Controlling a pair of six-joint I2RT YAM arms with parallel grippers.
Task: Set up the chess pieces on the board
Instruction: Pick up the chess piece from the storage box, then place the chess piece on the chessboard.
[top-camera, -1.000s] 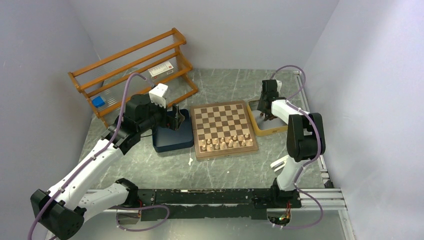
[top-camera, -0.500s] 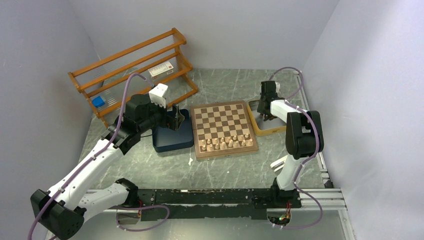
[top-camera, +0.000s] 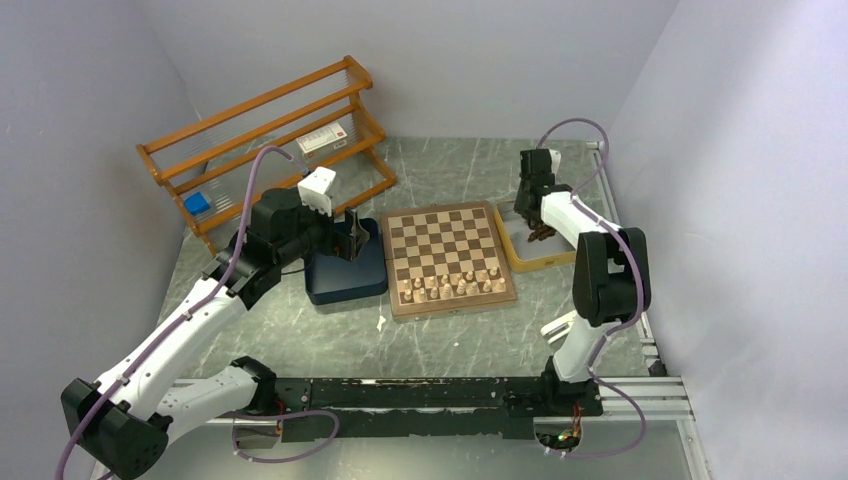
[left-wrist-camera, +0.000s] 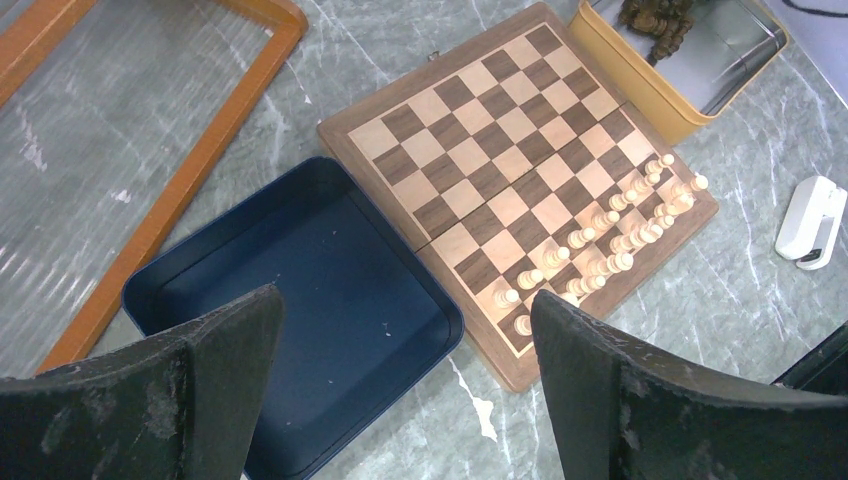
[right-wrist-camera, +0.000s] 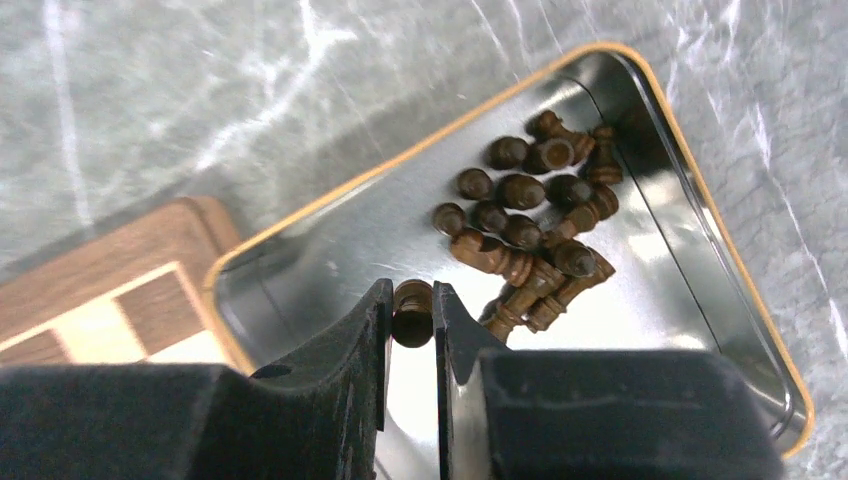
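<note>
My right gripper (right-wrist-camera: 411, 312) is shut on a dark brown chess piece (right-wrist-camera: 412, 310) and holds it above the yellow-rimmed metal tin (right-wrist-camera: 720, 250). Several more dark brown chess pieces (right-wrist-camera: 530, 215) lie heaped in that tin. In the top view the right gripper (top-camera: 527, 205) hangs over the tin (top-camera: 530, 262), just right of the board (top-camera: 447, 226). The board also shows in the left wrist view (left-wrist-camera: 480, 150). My left gripper (left-wrist-camera: 400, 330) is open and empty above the dark blue tray (left-wrist-camera: 300, 260); in the top view it (top-camera: 352, 238) is over the tray (top-camera: 345, 280).
Pale cream chessmen (top-camera: 452, 286) fill the board's near two rows. A wooden rack (top-camera: 265, 135) stands at the back left. A small white object (left-wrist-camera: 812, 220) lies on the table near the board. Grey walls close in both sides.
My right gripper has closed on the dark piece. The left arm has not moved.
</note>
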